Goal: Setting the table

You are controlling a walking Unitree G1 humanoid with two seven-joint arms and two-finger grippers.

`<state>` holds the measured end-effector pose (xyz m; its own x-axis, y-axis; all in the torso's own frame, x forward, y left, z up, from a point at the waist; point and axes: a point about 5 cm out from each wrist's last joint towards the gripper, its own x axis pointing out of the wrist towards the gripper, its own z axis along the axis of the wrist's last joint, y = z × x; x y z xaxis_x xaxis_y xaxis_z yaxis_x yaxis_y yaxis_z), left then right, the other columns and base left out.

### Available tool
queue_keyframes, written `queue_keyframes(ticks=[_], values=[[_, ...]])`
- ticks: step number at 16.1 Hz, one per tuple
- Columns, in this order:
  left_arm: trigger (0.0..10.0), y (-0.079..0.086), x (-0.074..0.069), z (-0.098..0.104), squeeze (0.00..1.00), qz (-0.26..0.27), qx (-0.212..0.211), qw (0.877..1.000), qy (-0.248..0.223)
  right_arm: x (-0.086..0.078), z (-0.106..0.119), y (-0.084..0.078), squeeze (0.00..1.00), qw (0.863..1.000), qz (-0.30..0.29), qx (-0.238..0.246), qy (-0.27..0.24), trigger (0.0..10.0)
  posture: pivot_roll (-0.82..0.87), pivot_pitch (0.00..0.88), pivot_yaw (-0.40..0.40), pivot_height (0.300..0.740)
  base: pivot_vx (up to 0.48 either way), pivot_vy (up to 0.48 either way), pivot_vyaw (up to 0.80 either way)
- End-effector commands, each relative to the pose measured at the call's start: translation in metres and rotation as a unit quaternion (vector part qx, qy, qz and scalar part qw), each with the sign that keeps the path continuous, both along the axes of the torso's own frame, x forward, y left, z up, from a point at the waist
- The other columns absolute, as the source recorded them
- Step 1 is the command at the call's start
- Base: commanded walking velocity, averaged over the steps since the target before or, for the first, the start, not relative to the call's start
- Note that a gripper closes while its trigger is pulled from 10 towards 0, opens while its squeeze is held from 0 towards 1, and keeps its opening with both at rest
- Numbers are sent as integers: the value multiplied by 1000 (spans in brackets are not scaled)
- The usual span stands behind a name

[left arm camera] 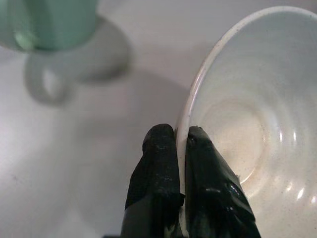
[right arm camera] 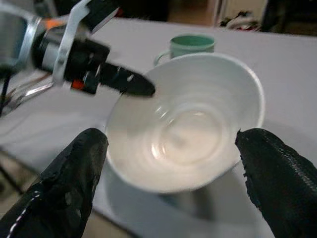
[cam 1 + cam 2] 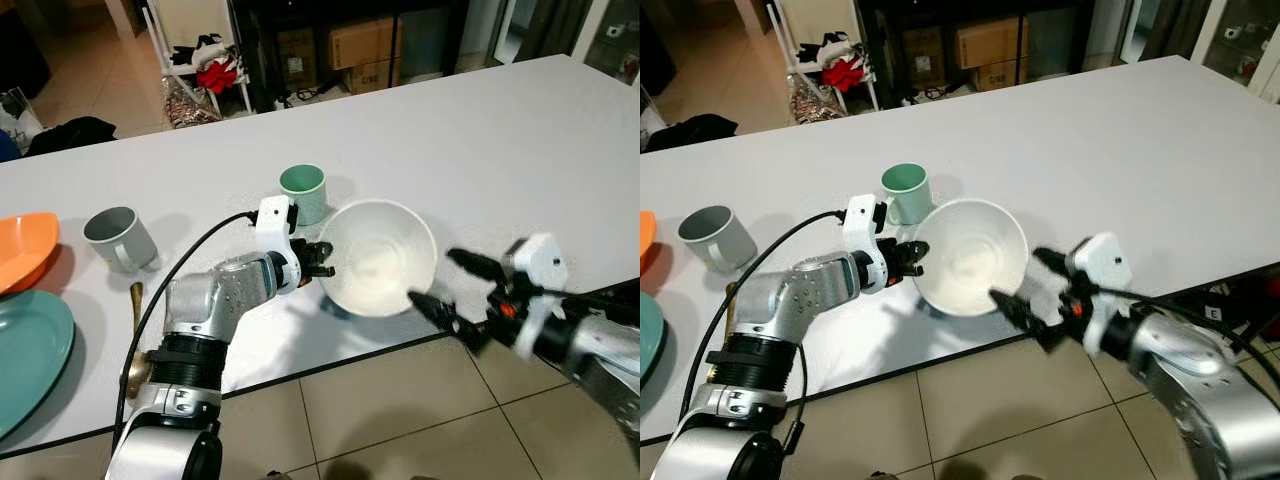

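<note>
- Far left on the white table (image 3: 520, 150): a teal plate (image 3: 30, 355) at the near edge, w/ an orange dish (image 3: 22, 245) just behind it.
- Next, a grey mug (image 3: 120, 238) stands upright, apart from the plates. A gold spoon (image 3: 135, 340) lies near it, partly hidden by the left arm.
- Green mug (image 3: 303, 190) stands upright in the middle of the table, just behind the left claw and near the bowl's back-left side.
- Left gripper (image 3: 322, 260) is at the bowl's left rim. Its 2 black fingers (image 1: 158, 173) are squeezed together on the rim, one inside the bowl & one outside, as the left wrist view shows.
- White bowl (image 3: 380, 255) sits between the 2 claws, close to the table's near edge. It is tipped up, its open side facing toward the robot and its base off the table w/ a shadow under it. Inside looks bare.
- Right gripper (image 3: 455, 290) is just to the right of the bowl, at the table's near edge. Its fingers (image 2: 74, 178) are spread wide, one on each side of the bowl in the right wrist view; not touching it as far as I can tell.
- Far behind the table: cardboard boxes (image 3: 360, 45) on a dark shelf, and a white rack w/ a red cloth (image 3: 215, 75).
</note>
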<state>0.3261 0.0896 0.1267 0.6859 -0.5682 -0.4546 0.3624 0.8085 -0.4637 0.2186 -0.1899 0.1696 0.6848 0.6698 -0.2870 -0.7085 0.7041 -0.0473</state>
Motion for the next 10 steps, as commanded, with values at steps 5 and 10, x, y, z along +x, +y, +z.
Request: queue_keyframes(ticks=[5,10], values=[[10000,11,0,3,0,-3,94,995,43,-15,10,-11,0,995,72,-61,26,10000,-153,0,148,740,0,0,0],[10000,21,7,8,231,16,143,989,38,-20,7,-9,0,993,92,-66,40,10000,-154,0,154,740,0,0,0]])
